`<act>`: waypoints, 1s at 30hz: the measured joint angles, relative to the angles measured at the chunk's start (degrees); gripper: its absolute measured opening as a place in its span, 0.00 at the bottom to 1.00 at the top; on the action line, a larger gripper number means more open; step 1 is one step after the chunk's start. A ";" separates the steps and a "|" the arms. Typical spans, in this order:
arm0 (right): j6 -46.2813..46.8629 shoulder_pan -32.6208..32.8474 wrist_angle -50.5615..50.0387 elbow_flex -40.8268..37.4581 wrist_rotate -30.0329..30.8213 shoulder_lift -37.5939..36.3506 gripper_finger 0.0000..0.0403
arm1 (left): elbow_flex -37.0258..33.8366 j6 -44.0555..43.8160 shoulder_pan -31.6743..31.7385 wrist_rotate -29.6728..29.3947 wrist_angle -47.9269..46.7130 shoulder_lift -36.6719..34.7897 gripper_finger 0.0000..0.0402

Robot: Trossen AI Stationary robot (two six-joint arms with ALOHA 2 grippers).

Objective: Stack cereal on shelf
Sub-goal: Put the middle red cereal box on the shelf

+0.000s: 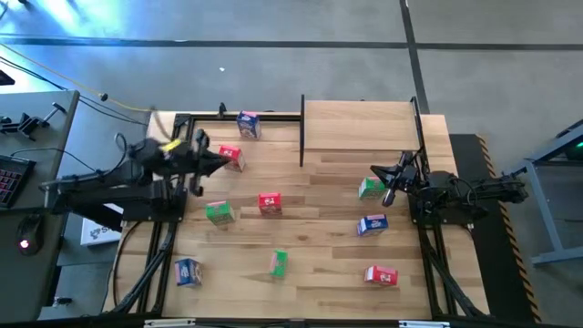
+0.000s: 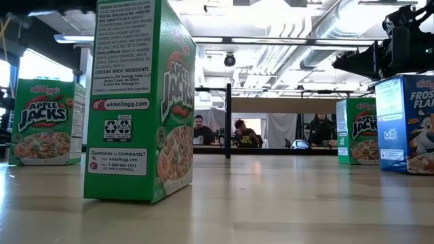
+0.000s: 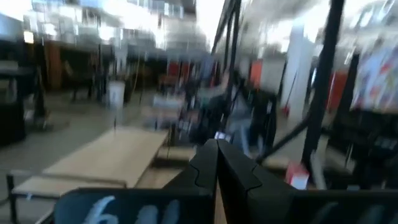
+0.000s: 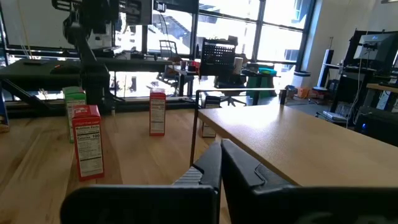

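Both grippers are seen with their fingers pressed together and nothing between them. At the left side of the surface (image 1: pixel 319 219), the left gripper (image 1: pixel 221 160) is raised near the far edge, just beside a red box (image 1: pixel 231 157); at the right side, the right gripper (image 1: pixel 390 173) is held near the shelf's front right post, beside a green box (image 1: pixel 370 189).

No cereal is found on the shelf (image 1: pixel 360 125), whose bare light-wood board stands at the far middle-right. Nine small boxes are scattered over the surface: a blue one (image 1: pixel 249 124) at the far left edge, a red one (image 1: pixel 269 202) and a green one (image 1: pixel 219 213) left of centre, a green one (image 1: pixel 279 263) and a blue one (image 1: pixel 188 271) nearer, and a blue one (image 1: pixel 372 224) and a red one (image 1: pixel 381 275) at the near right.

The boxes are judged to be light, thin printed cardboard, hollow or nearly so, stiff along the edges but easily dented on the broad faces. Smooth printing is likely to make them a little slippery, and an upright box could be tipped by a slight nudge. A hold across the two narrow sides, about mid-height, is judged best, with only moderate pressure, so that the box is kept square for setting down flat on the board.
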 joint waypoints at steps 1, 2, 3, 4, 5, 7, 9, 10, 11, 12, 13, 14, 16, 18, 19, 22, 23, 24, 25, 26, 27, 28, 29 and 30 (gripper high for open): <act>0.00 0.00 0.00 -0.01 0.01 0.00 0.00 | 2.60 1.07 -0.05 0.04 -1.82 3.30 0.00; 0.00 -0.02 0.00 0.00 0.00 0.00 0.00 | 5.07 1.74 -0.14 0.08 -3.81 6.46 0.00; 0.00 0.00 -0.02 0.00 0.00 0.00 0.00 | 7.44 2.38 -0.29 0.25 -6.08 9.73 0.01; 0.00 -0.02 -0.01 0.00 0.00 0.00 0.00 | 9.69 3.13 -0.62 0.43 -8.63 12.69 0.02; 0.00 0.00 0.00 -0.01 0.02 0.00 0.00 | 11.85 3.92 -1.00 0.62 -11.33 15.67 0.03; 0.00 0.00 0.00 -0.01 0.00 0.00 0.00 | 16.06 4.96 -2.14 0.66 -17.44 21.22 0.07; 0.00 0.00 0.00 -0.01 0.00 0.00 0.00 | 19.72 5.52 -3.78 0.62 -24.02 26.38 0.12; 0.00 0.00 -0.01 0.01 0.01 0.00 0.00 | 21.34 5.55 -4.79 0.17 -27.18 28.99 0.15; 0.00 -0.01 0.00 0.01 0.00 0.00 0.00 | 22.80 5.57 -5.75 -0.06 -30.35 31.22 0.17; 0.00 -0.01 0.00 0.00 0.00 0.00 0.00 | 24.24 5.57 -6.71 -0.22 -33.03 33.46 0.20; 0.00 0.00 -0.01 0.01 0.00 0.00 0.00 | 25.55 5.53 -7.71 -0.28 -34.87 35.56 0.23; 0.00 0.00 0.00 -0.01 0.00 0.00 0.00 | 26.88 5.31 -8.65 -0.38 -36.45 37.66 0.26; 0.00 0.00 0.00 -0.01 0.00 0.00 0.00 | 29.23 3.81 -10.22 -1.95 -39.35 41.28 0.32; 0.00 0.00 0.00 0.01 0.00 0.00 0.00 | 31.85 2.66 -11.26 -3.62 -42.16 44.61 0.38; 0.00 0.00 0.00 -0.01 0.00 0.00 0.00 | 33.16 2.51 -11.57 -4.15 -43.59 46.06 0.41; 0.00 -0.01 0.00 -0.01 0.02 0.00 0.00 | 36.32 2.11 -12.11 -5.40 -47.19 49.53 0.49; 0.00 0.00 0.00 0.00 0.00 0.00 0.00 | 37.15 1.64 -12.21 -6.00 -47.65 50.59 0.52; 0.00 -0.01 0.00 -0.01 0.00 0.00 0.00 | 37.81 1.39 -12.36 -6.34 -48.23 51.50 0.54; 0.00 -0.02 0.00 -0.01 0.02 0.00 0.00 | 38.26 1.42 -12.43 -6.71 -49.09 52.23 0.57; 0.00 -0.02 -0.02 -0.01 0.00 0.00 0.00 | 38.74 1.39 -12.43 -6.89 -49.97 53.01 0.59; 0.00 0.00 -0.02 0.01 0.00 0.00 0.00 | 39.22 1.23 -12.49 -7.05 -50.55 53.81 0.61; 0.00 -0.02 0.00 -0.01 0.00 0.00 0.00 | 39.64 0.94 -12.50 -7.14 -51.24 54.56 0.63; 0.00 -0.01 0.00 0.01 0.00 0.00 0.00 | 40.00 0.91 -12.50 -7.52 -51.77 55.18 0.64; 0.00 -0.01 0.00 -0.01 0.00 0.00 0.00 | 40.31 0.91 -12.63 -8.01 -52.18 55.67 0.66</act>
